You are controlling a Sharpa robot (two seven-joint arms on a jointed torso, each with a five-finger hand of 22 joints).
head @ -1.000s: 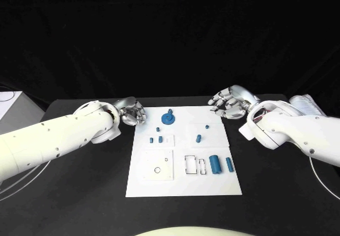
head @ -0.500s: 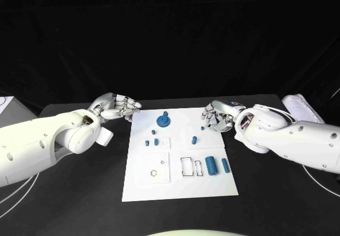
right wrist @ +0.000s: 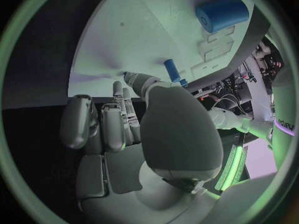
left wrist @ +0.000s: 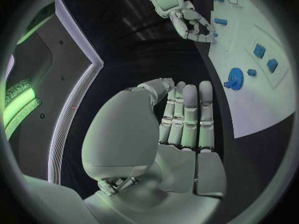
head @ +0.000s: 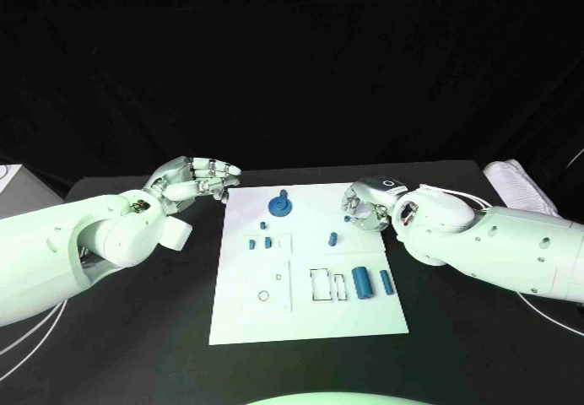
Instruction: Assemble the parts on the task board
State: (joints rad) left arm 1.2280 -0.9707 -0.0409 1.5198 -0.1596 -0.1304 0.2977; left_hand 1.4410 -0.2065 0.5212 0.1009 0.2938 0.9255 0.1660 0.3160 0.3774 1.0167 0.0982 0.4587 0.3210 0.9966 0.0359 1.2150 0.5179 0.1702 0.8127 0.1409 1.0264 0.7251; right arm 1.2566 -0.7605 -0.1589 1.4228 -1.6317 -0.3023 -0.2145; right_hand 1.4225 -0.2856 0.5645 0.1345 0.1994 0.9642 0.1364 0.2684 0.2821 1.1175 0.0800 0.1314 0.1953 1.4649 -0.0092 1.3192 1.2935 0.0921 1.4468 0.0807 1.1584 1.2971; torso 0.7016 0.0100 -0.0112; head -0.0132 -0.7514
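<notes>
Nearest the robot, the white task board (head: 310, 321) has a bare apron, then a row of recesses: a square plate with a small ring at about 8 o'clock from the board's centre, an outlined slot (head: 321, 285) at 6 o'clock, and beside it the large blue cylinder (head: 361, 283) and a slimmer blue peg (head: 387, 283) lying flat around 4 o'clock, likely waiting to be seated. Past the centre, two small blue blocks (head: 259, 244) sit at 10 o'clock and a short blue peg (head: 332, 240) at 1 o'clock. Further on, the right hand (head: 369, 204) hangs over the board's right edge at 2 o'clock, fingers curled downward and empty, seemingly poised to pick. The blue gear (head: 281, 205) rests at 12 o'clock. The left hand (head: 195, 180) hovers off the far-left corner at 10 o'clock, fingers straight and close together, holding nothing, apparently keeping clear.
</notes>
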